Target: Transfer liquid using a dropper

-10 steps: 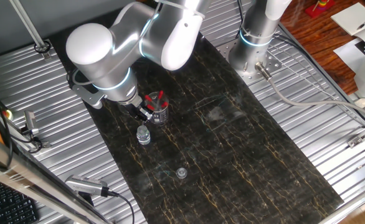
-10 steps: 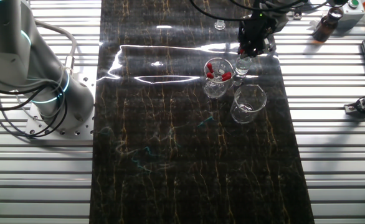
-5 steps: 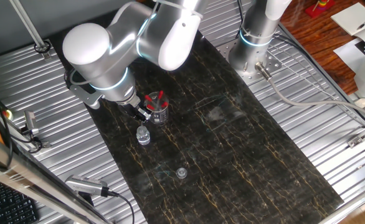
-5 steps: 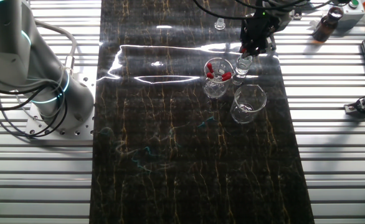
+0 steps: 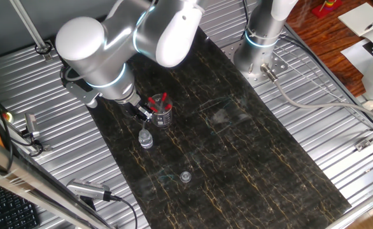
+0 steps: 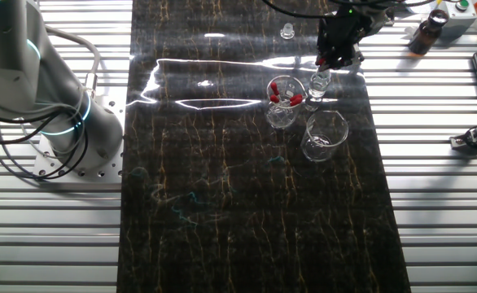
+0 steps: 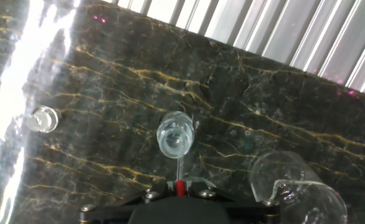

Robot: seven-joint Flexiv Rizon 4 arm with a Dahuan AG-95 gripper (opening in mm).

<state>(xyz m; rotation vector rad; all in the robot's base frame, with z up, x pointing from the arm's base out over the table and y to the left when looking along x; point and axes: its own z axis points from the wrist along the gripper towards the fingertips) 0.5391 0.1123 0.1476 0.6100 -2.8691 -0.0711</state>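
Observation:
My gripper is shut on the dropper. Its red bulb sits between the fingers and its clear stem points down at the mouth of the small clear vial. In one fixed view the gripper hangs just above the vial. Beside it a small beaker holds other red-bulbed droppers. In the other fixed view the gripper is over the vial. Whether the tip is inside the vial is not clear.
An empty glass beaker stands next to the vial and shows in the hand view. A small clear cap lies on the dark mat. A brown bottle stands off the mat. A second arm's base is behind.
The arm has risen and shifted a little, lifting the gripper and dropper slightly above the vial. The vial and beakers have not moved.

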